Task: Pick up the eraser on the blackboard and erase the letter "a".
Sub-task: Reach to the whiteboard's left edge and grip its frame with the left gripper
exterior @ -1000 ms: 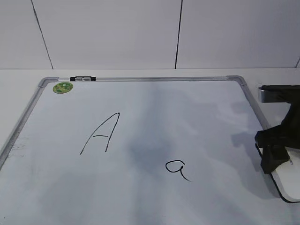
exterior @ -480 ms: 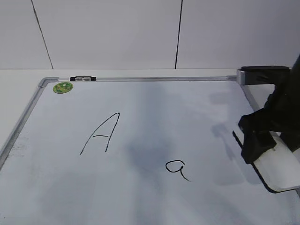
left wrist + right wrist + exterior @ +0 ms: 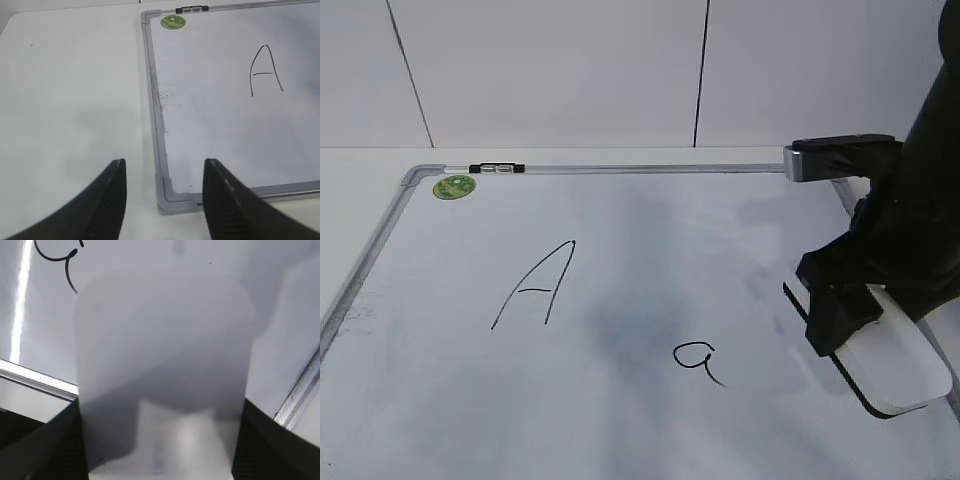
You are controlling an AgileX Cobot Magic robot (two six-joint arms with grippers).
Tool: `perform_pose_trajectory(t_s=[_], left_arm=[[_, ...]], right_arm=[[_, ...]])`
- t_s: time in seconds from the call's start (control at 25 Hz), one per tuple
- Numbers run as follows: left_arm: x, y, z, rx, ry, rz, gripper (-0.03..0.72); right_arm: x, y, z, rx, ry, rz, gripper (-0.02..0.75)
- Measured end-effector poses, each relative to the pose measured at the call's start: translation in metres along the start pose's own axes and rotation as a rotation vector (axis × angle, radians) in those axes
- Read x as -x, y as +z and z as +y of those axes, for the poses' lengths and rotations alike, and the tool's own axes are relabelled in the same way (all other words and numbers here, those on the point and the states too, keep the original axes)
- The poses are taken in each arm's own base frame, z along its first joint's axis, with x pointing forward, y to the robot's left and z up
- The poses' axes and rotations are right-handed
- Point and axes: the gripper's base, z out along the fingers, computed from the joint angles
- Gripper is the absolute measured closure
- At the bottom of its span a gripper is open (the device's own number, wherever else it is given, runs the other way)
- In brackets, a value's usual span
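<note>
The blackboard [image 3: 650,250] is a white board with a silver frame lying flat. The small letter "a" [image 3: 697,360] is drawn right of centre; its lower part shows at the top left of the right wrist view [image 3: 57,257]. My right gripper [image 3: 860,320] is shut on the white eraser [image 3: 895,365], felt side down, held just above the board to the right of the "a". The eraser fills the right wrist view [image 3: 162,370] between the fingers. My left gripper [image 3: 162,200] is open and empty over the board's near left corner [image 3: 167,197].
A large capital "A" [image 3: 535,285] is drawn left of centre and also shows in the left wrist view [image 3: 265,70]. A green round sticker [image 3: 454,186] and a black-and-white clip [image 3: 497,168] sit at the board's far left. White table [image 3: 70,100] surrounds the board.
My right gripper has moved left from the board's right edge over the board, carrying the eraser toward the "a". The left arm is not seen earlier.
</note>
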Motion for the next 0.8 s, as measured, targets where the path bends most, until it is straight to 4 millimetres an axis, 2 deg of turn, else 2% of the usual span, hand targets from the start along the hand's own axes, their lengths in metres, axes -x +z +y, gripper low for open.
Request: perform_pose_trajectory(t_s=[0.8], left_arm=[[0.0001, 0.0000, -0.0012, -0.013, -0.007, -0.001, 0.317]], right_arm=[[-0.0011, 0.0000, 0.0002, 0.002, 0.001, 0.012, 0.207]])
